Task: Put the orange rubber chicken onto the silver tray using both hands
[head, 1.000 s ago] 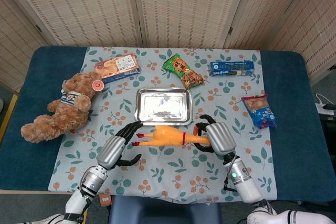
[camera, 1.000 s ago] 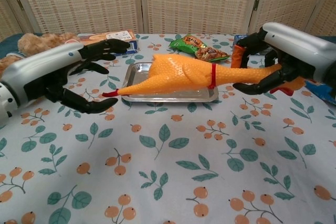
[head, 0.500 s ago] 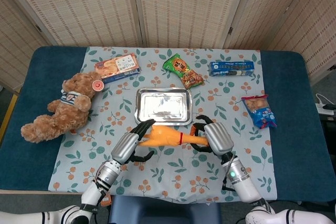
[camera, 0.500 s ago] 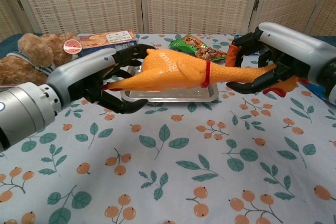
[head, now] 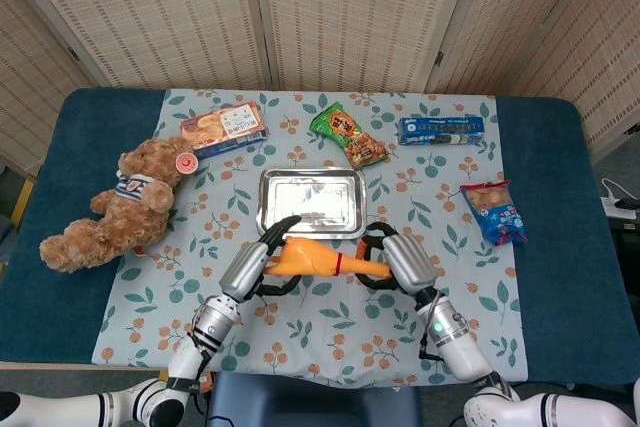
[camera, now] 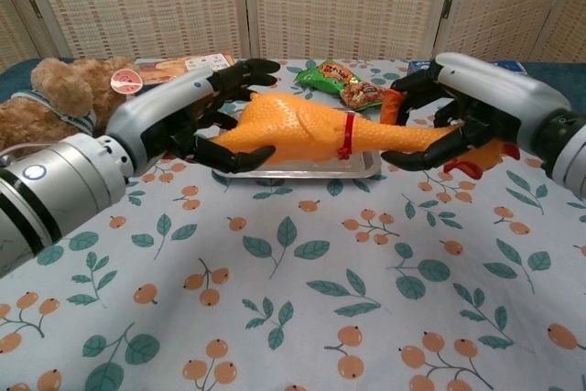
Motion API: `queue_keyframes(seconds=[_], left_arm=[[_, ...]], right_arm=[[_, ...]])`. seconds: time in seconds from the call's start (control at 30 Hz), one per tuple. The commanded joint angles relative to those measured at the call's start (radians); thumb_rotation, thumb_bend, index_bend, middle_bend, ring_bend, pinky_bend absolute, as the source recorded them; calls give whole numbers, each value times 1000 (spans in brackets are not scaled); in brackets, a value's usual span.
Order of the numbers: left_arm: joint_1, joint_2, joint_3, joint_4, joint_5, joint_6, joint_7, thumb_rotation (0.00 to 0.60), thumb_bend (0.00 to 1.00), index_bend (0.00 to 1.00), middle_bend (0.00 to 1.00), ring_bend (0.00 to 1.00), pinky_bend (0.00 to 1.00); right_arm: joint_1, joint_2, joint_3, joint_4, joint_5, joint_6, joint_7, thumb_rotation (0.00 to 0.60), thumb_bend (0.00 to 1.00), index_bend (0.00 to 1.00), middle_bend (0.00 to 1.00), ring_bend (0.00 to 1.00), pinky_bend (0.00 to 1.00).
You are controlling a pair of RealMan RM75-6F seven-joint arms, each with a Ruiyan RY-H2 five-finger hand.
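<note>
The orange rubber chicken (head: pixel 318 262) (camera: pixel 302 129) with a red neck band hangs above the table, just in front of the silver tray (head: pixel 311 202) (camera: pixel 311 168). My left hand (head: pixel 258 265) (camera: pixel 197 109) grips its body end, fingers wrapped over and under it. My right hand (head: pixel 398 259) (camera: pixel 458 98) grips its neck and head end. In the chest view the chicken lies level, held over the tray's near rim. The tray holds nothing.
A teddy bear (head: pixel 115 209) lies at the left. A biscuit box (head: pixel 223 128), a green snack bag (head: pixel 347 134) and a blue packet (head: pixel 441 130) lie behind the tray. Another snack bag (head: pixel 493 212) lies at the right.
My left hand has moved in from the left and closed on the chicken's body. The chicken has stayed about where it was.
</note>
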Motion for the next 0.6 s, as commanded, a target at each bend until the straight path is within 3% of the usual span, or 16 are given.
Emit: queue_keyframes(seconds=[0.03, 0.3, 0.5, 0.6], left_arm=[[-2, 3, 3, 2, -6, -3, -12, 600, 363, 0, 51, 78, 325], [5, 27, 23, -25, -13, -5, -26, 600, 372, 40, 202, 223, 466], [7, 38, 21, -38, -24, 3, -25, 600, 405, 126, 276, 309, 566], [9, 43, 12, -50, -49, 4, -24, 600, 444, 201, 379, 398, 664]], right_arm=[[0, -8, 3, 13, -36, 7, 63, 600, 314, 838, 578, 612, 710], [1, -3, 6, 37, -74, 18, 120, 600, 314, 838, 578, 612, 710], [-1, -3, 12, 46, -76, 31, 119, 600, 324, 838, 578, 612, 710], [-2, -3, 13, 48, -79, 37, 123, 600, 326, 838, 578, 612, 710]])
